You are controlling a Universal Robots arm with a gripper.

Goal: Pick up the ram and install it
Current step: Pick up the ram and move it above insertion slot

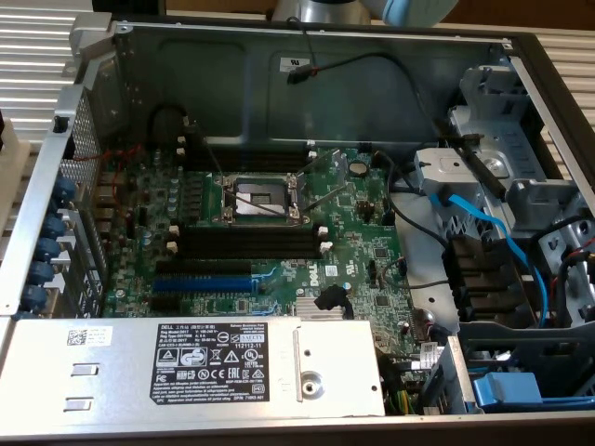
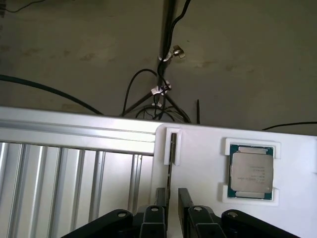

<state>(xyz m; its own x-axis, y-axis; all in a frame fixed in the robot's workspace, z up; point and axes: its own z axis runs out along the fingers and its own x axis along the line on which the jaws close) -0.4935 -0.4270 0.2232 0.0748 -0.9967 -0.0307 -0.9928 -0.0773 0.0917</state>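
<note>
Wrist view: pincer [image 2: 172, 197] released, fingers [image 2: 160, 199] parted on either side of the ram [image 2: 171, 153], standing on edge in a narrow white holder [image 2: 177, 146] just beside the processor [image 2: 251, 171]. Exterior view: open Dell computer case [image 1: 307, 84], green motherboard [image 1: 363, 251], long black memory slots [image 1: 246, 243] with white end clips

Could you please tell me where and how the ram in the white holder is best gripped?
Probably across its two flat faces near mid-length, coming straight down on the upturned edge: the ram stands on edge in a slot of the white holder, leaving that edge and the middle of the flat faces free.
</note>
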